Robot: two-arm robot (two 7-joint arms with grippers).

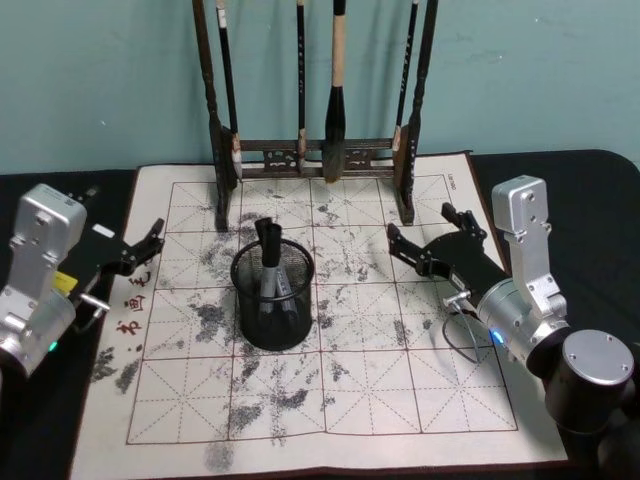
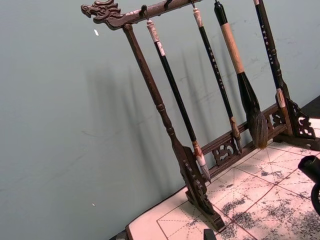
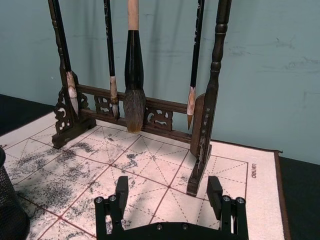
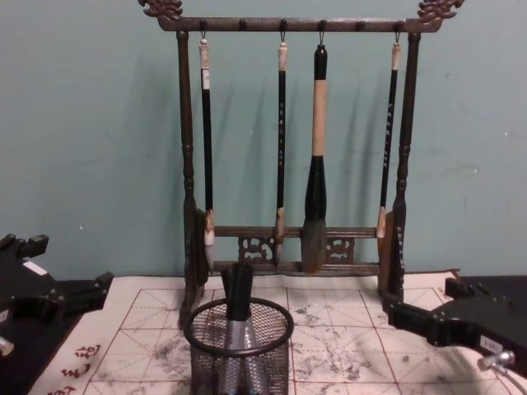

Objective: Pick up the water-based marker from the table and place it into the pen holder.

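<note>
Water-based marker [image 1: 268,262] stands in the pen holder [image 1: 272,300], black cap up, leaning toward the upper left of the cup; head view centre, chest view bottom centre [image 4: 239,306]. Pen holder sits on the ink-stained practice mat [image 1: 400,380], which covers the dark counter [image 1: 590,185]. Left hand [image 1: 147,243] at left edge of head view, over the mat's left margin, fingers apart, holding nothing, well apart from the holder. Right hand [image 1: 432,232] right of centre, over the mat, jaws spread and empty; right wrist view shows both fingers parted near the bottom [image 3: 167,192]. Brush rack [image 1: 320,150] with hanging brushes stands upright at the mat's far edge, behind the holder.
</note>
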